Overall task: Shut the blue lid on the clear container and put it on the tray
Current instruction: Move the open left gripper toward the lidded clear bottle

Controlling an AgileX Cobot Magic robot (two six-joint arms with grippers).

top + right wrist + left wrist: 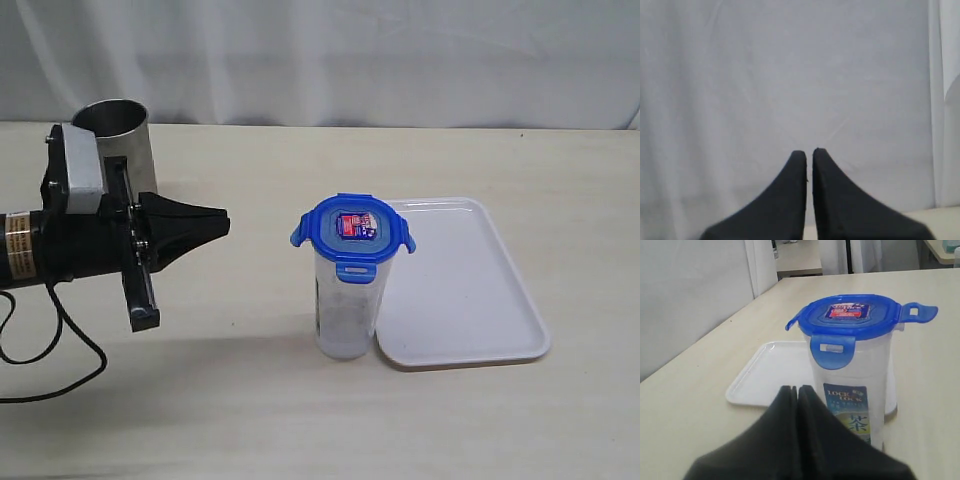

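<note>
Left fingers (pixel 225 222), clenched and empty, face container (pixel 347 300); lid (pixel 352 228) sits on, side tabs (pixel 917 313) unlatched; placing on tray (pixel 480 300) is left. Right fingers (pixel 809 151) clenched.

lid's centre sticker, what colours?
The sticker on the blue lid is red and blue. Left wrist view shows it best.

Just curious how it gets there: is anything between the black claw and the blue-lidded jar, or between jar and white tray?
Nothing visible does. Only bare table separates the left gripper from the clear container, and the tray lies beside it. The steel cup stands behind the gripper, not ahead.
</note>
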